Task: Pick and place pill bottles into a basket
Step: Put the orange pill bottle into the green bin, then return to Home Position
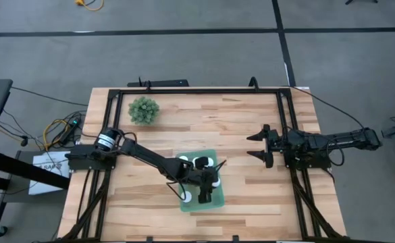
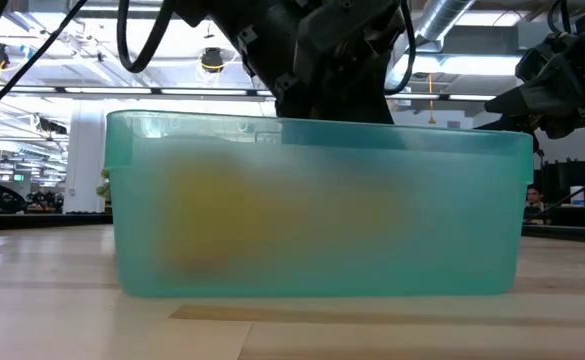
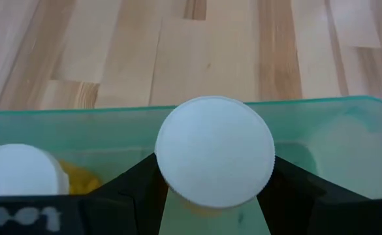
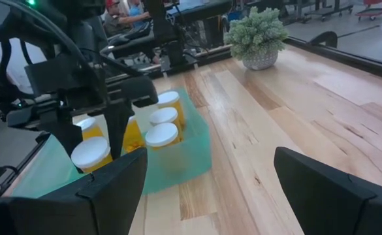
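The basket (image 1: pixel 198 204) is a teal translucent tray on the wooden table; it fills the low view (image 2: pixel 317 215). Several orange pill bottles with white caps (image 4: pixel 163 117) stand upright in it. My left gripper (image 1: pixel 207 190) reaches in from the table's left and is shut on one pill bottle (image 3: pixel 215 151), also visible in the right wrist view (image 4: pixel 91 155). Another cap (image 3: pixel 19 171) sits beside it. My right gripper (image 1: pixel 260 145) waits open at the table's right, with nothing between its fingers. My left gripper pinches the bottle just under its white cap (image 3: pixel 204 207), one dark finger (image 3: pixel 135 189) on each side. The fingers slant down from the table's left. The bottle stands upright inside the basket; whether its bottom is on the basket's floor is hidden.
A small bushy green plant (image 1: pixel 144 109) in a pot stands at the far left of the table. Bare wood lies between the basket and my right gripper. A black frame (image 1: pixel 197 91) runs along the table's edges.
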Robot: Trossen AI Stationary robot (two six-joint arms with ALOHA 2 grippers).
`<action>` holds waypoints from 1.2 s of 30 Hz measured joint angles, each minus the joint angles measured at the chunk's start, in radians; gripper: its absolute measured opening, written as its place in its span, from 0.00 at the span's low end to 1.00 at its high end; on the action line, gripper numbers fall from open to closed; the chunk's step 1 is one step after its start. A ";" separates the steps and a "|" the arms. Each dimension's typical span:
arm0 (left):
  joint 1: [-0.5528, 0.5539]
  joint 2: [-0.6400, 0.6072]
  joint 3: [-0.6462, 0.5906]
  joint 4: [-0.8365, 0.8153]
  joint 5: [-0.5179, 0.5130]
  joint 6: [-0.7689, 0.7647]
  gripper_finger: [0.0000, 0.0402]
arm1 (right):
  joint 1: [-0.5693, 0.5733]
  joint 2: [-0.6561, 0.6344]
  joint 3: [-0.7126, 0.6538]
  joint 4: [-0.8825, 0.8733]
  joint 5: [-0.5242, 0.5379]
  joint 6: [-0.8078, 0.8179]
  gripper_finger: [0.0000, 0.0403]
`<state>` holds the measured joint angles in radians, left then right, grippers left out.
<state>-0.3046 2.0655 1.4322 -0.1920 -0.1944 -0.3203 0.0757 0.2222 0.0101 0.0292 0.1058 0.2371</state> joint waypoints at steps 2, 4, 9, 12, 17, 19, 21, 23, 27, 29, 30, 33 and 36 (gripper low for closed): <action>0.000 0.000 0.000 -0.005 0.000 -0.005 0.48 | 0.000 0.000 0.000 0.000 0.000 0.000 0.81; 0.001 0.000 0.000 -0.006 0.000 -0.006 0.48 | 0.000 0.000 0.000 0.000 0.000 0.000 0.81; 0.000 0.000 0.000 -0.017 0.007 -0.015 0.53 | 0.000 0.000 0.000 0.000 0.000 0.000 0.81; 0.000 0.000 0.000 -0.028 0.007 -0.024 0.57 | 0.000 0.000 0.000 0.000 0.000 0.000 0.81; 0.000 0.000 0.000 -0.027 0.006 -0.024 0.62 | 0.000 0.000 0.000 0.000 0.000 0.000 0.81; -0.001 -0.001 0.000 -0.027 0.002 -0.024 0.62 | 0.000 0.000 0.000 0.000 0.000 0.000 0.81; -0.003 -0.004 0.000 -0.028 -0.007 -0.022 0.62 | 0.000 0.000 0.000 0.000 0.000 0.000 0.81; -0.009 -0.016 -0.001 -0.031 -0.016 -0.014 0.62 | 0.000 0.000 0.000 0.000 0.000 0.000 0.81; -0.027 -0.066 -0.001 -0.072 -0.061 -0.005 0.62 | 0.000 0.000 0.000 0.000 0.000 0.000 0.81; -0.045 -0.104 -0.001 -0.103 -0.103 -0.004 0.62 | 0.000 0.000 0.000 0.000 0.000 0.000 0.81; -0.058 -0.130 -0.001 -0.130 -0.132 -0.001 0.62 | 0.000 0.000 0.000 0.000 0.000 0.000 0.81; -0.116 -0.210 -0.001 -0.210 -0.258 0.005 0.62 | 0.000 0.000 0.000 0.000 0.000 0.000 0.81; -0.184 -0.288 -0.001 -0.330 -0.404 -0.009 0.62 | 0.000 0.000 0.000 0.000 0.000 0.000 0.81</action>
<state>-0.4887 1.7773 1.4315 -0.5222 -0.5985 -0.3297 0.0758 0.2226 0.0101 0.0296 0.1054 0.2368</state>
